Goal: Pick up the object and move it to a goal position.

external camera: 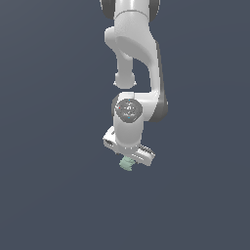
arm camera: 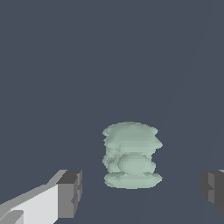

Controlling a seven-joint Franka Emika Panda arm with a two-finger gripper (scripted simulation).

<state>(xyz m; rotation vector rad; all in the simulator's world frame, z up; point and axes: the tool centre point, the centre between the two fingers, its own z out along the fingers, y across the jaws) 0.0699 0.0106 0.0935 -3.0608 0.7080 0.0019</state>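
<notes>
The object [arm camera: 132,155] is a small pale mint-green lumpy block with ridged, layered sides, resting on the dark grey floor. In the exterior view the object [external camera: 126,164] peeks out just below the white hand of the arm. My gripper [arm camera: 142,192] is open, its two dark fingertips [arm camera: 70,193] standing wide apart on either side of the block without touching it. In the exterior view the gripper [external camera: 128,157] hangs directly over the block and its fingers are mostly hidden behind the hand.
The white Panda arm [external camera: 134,53] reaches down from the top of the exterior view. Plain dark grey floor [external camera: 49,195] lies all around, with no other objects showing.
</notes>
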